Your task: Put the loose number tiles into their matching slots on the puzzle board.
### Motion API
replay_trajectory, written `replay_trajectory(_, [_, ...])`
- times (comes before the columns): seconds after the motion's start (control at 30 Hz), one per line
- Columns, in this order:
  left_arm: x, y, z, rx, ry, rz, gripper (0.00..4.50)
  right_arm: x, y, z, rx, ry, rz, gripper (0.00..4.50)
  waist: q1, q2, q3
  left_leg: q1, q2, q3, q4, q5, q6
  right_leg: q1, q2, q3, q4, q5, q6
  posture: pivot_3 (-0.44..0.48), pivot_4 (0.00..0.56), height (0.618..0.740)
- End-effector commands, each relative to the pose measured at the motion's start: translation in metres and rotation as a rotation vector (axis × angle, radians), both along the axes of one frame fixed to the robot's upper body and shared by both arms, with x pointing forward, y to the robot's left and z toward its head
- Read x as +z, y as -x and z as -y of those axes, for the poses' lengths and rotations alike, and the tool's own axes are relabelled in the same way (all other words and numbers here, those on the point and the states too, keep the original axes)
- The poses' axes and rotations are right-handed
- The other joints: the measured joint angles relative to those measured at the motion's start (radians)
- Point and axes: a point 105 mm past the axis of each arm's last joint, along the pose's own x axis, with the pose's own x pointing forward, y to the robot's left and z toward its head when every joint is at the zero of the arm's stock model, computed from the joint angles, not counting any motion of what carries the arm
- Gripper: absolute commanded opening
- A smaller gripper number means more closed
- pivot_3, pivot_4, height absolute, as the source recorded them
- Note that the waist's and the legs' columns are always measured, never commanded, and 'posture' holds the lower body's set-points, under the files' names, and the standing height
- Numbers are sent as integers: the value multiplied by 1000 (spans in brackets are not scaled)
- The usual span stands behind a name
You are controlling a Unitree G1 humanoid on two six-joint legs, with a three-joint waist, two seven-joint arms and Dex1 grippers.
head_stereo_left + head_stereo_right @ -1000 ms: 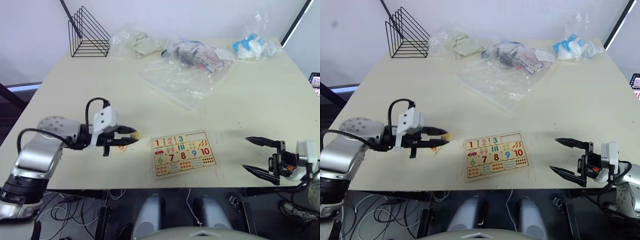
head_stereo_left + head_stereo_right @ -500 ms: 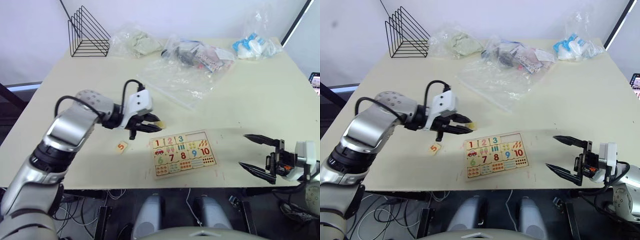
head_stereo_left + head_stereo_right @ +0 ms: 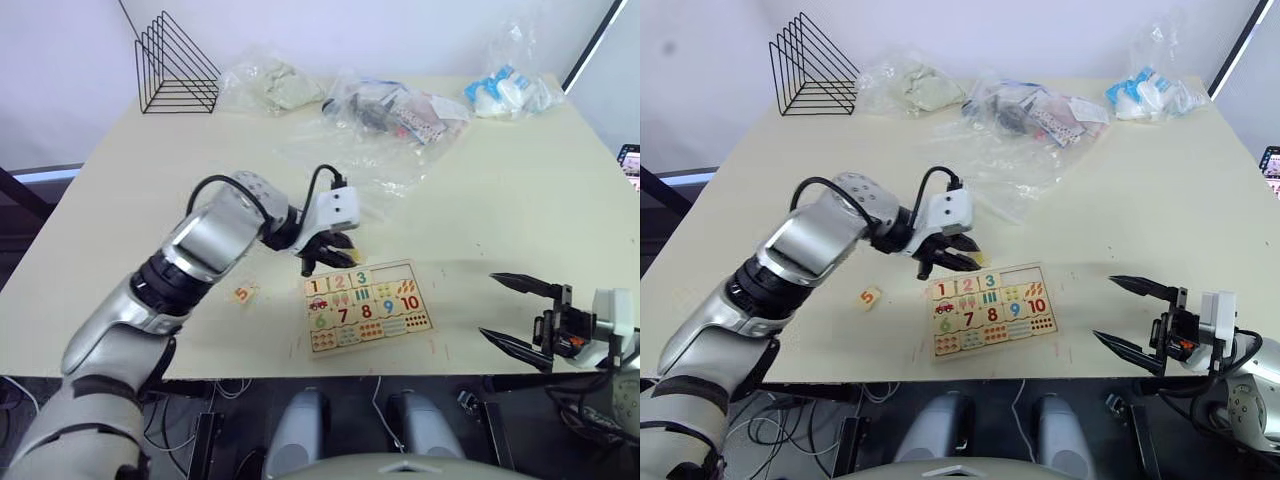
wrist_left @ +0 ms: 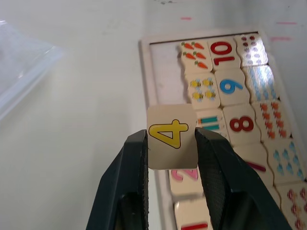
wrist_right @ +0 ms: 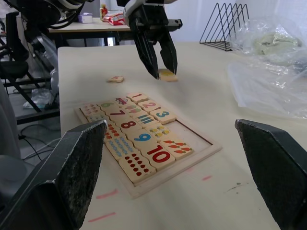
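The puzzle board (image 3: 426, 306) lies near the table's front edge, with 1, 2 and 3 seated in its top row. Two empty slots (image 3: 392, 272) are to their right. My left gripper (image 3: 335, 262) is shut on the yellow 4 tile (image 4: 171, 136) and holds it just above the board's top edge by the 2 and 3. The loose 5 tile (image 3: 241, 294) lies on the table left of the board. My right gripper (image 3: 488, 305) hangs open to the right of the board, holding nothing.
A black wire rack (image 3: 178, 65) stands at the far left. Plastic bags (image 3: 385, 110) with contents and a flat clear bag (image 3: 350, 160) lie across the back. The table's front edge runs just below the board.
My left gripper has carried the 4 tile rightward from beside the 5 tile to the board's top edge. The 5 tile stayed on the table. The right gripper barely moved.
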Motion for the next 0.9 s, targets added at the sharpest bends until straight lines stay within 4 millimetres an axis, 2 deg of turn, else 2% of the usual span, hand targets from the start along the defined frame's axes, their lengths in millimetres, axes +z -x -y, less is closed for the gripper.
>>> replay_trajectory(0.03, [1, -2, 14, -10, -22, 30, 946, 7, 2, 3, -16, 3, 43, 4500, 0, 0, 0, 0, 0, 0, 0, 0, 0, 0, 0, 0, 0, 0, 0, 0, 150, 740])
replay_trajectory(0.37, [-15, -3, 37, -20, -55, 24, 946, 2, 6, 5, -29, 2, 35, 4500, -1, 0, 0, 0, 0, 0, 0, 0, 0, 0, 0, 0, 0, 0, 0, 0, 150, 740])
replay_trajectory(0.9, [-30, -11, 38, 8, -83, 30, 946, -2, 8, 8, -49, 2, 36, 4500, -1, 0, 0, 0, 0, 0, 0, 0, 0, 0, 0, 0, 0, 0, 0, 0, 150, 740])
